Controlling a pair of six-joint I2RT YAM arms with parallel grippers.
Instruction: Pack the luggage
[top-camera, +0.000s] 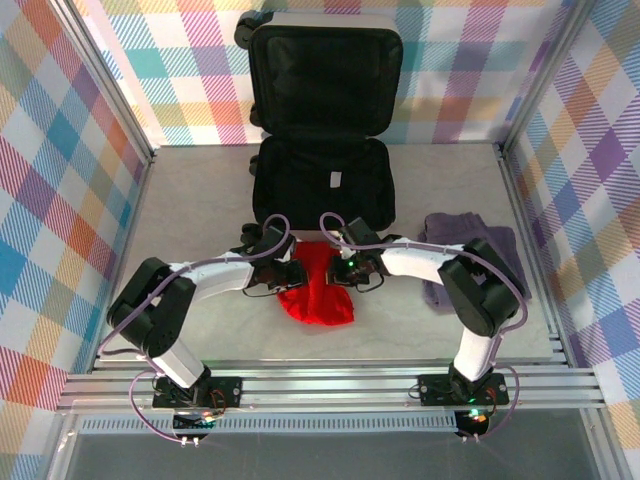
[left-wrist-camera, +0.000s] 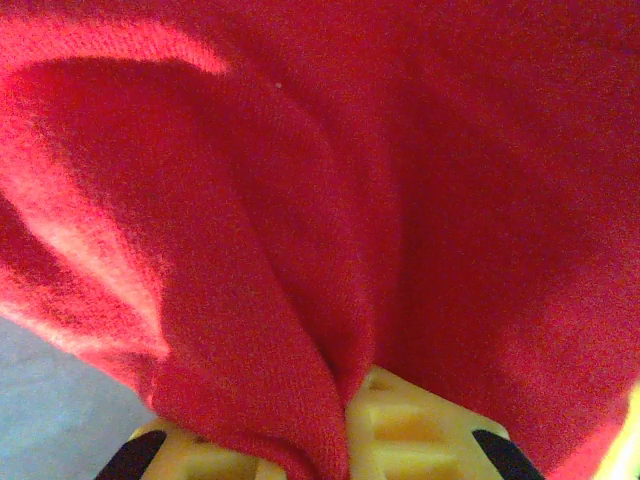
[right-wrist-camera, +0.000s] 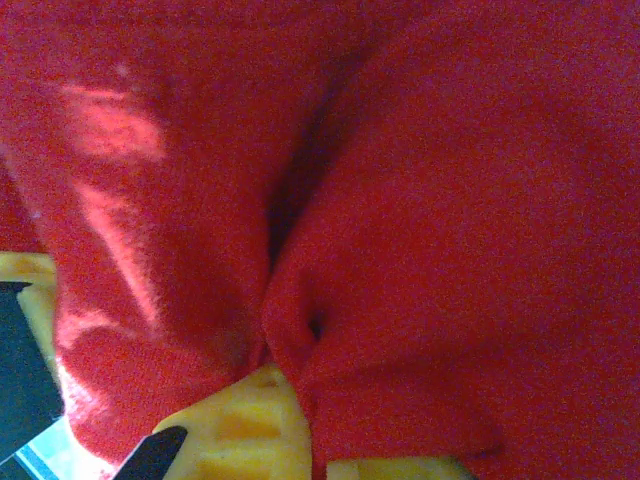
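Red knitted cloth (top-camera: 318, 295) sits pinched in my left fingers (left-wrist-camera: 405, 440) and right fingers (right-wrist-camera: 250, 415). Thin folds could slip mid-lift.

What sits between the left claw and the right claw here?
The bunched red garment; left claw and right claw each pinch it, clearest in the top view.

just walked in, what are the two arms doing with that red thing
Both arms are packing the luggage. The left fingers and right fingers are each shut on a fold of the red garment, just in front of the open case. A purple garment lies to the right, not yet packed.
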